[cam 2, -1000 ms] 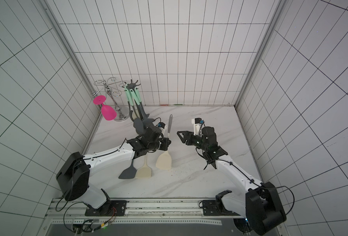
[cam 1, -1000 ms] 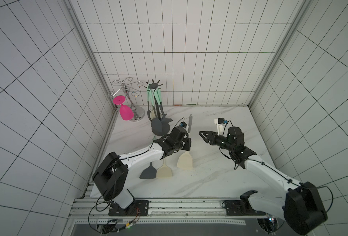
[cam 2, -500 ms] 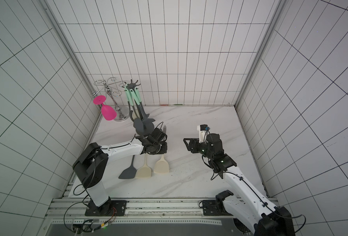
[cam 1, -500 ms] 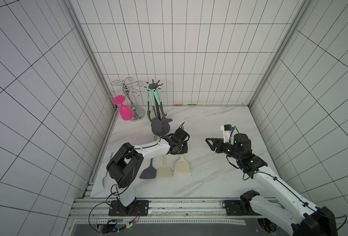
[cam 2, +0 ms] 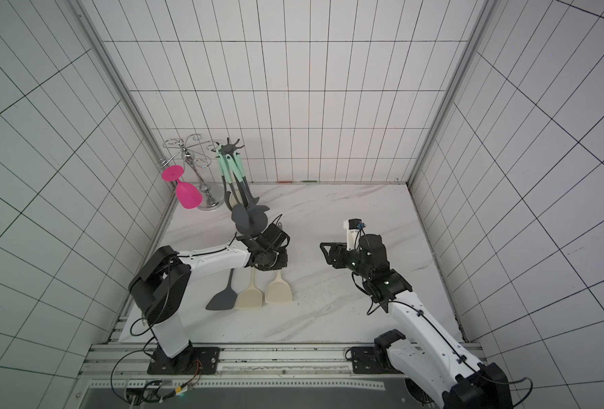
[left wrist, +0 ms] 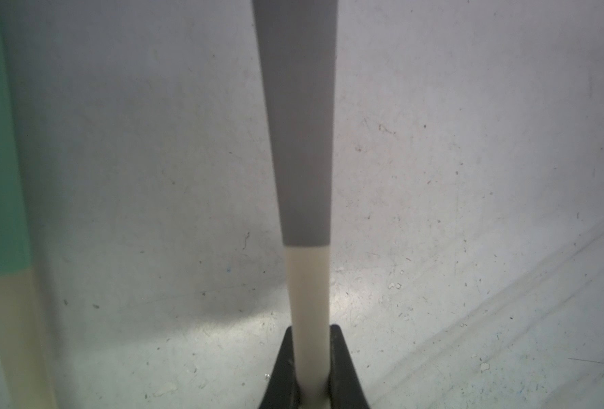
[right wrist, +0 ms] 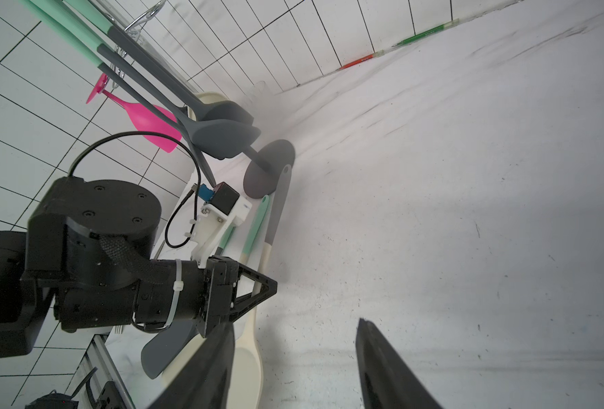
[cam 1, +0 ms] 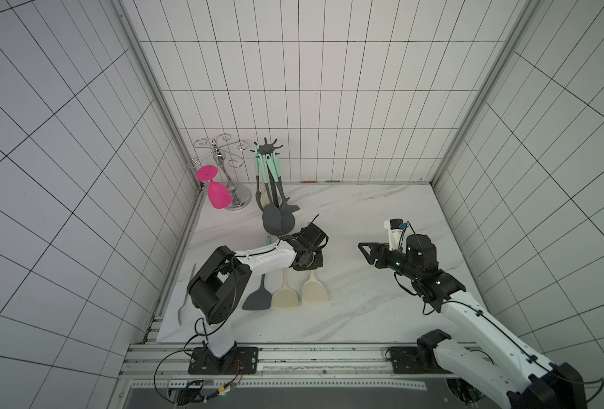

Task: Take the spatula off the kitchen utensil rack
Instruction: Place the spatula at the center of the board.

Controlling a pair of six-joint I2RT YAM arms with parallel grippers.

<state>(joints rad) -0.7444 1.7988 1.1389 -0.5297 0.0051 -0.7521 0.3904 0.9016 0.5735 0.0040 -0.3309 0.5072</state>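
Clamping spatula (left wrist: 309,283) in left end effector (left wrist: 310,340), down on bench (cam 1: 364,318), off rack (cam 1: 267,151); right end effector (right wrist: 291,327) parted, empty; release pending

Pink glass (cam 1: 218,195) hangs inverted on chrome holder (cam 1: 223,168), back corner.

Shows left gripper (right wrist: 270,288) pinching cream spatula (right wrist: 277,212) flat on tabletop (right wrist: 470,212); right gripper (right wrist: 293,368) jaws apart; grey utensils (right wrist: 222,138) hanging on kitchen utensil rack (right wrist: 258,180).
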